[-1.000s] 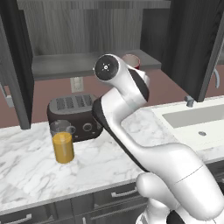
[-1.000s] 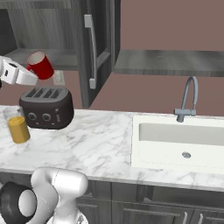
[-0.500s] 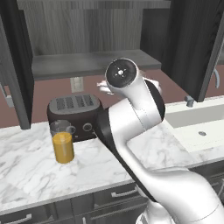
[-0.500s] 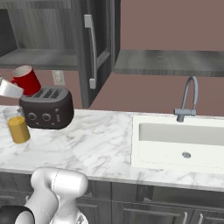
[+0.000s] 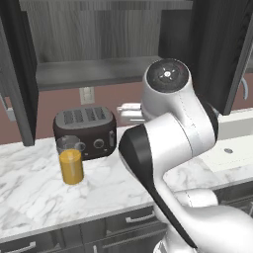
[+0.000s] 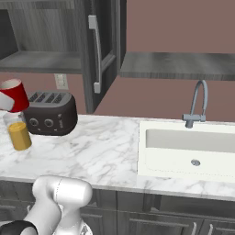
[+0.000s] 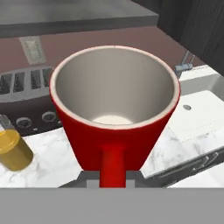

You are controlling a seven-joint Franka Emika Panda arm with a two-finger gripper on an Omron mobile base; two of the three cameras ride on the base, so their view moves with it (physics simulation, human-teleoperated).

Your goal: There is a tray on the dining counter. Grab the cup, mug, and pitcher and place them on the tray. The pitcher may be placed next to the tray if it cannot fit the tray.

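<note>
One red mug (image 7: 114, 127) — no markings

Even, soft, shadowless rendered light

The mug (image 7: 114, 118) is glossy red outside with a pale grey-white interior and rim. The pitcher (image 5: 71, 161) is clear glass, amber-orange below a clear rim band. The toaster (image 5: 85, 130) is dark brown-black with a grey top. The surface (image 6: 96, 149) is white marble with grey veins; the sink (image 6: 186, 148) is white.
</note>
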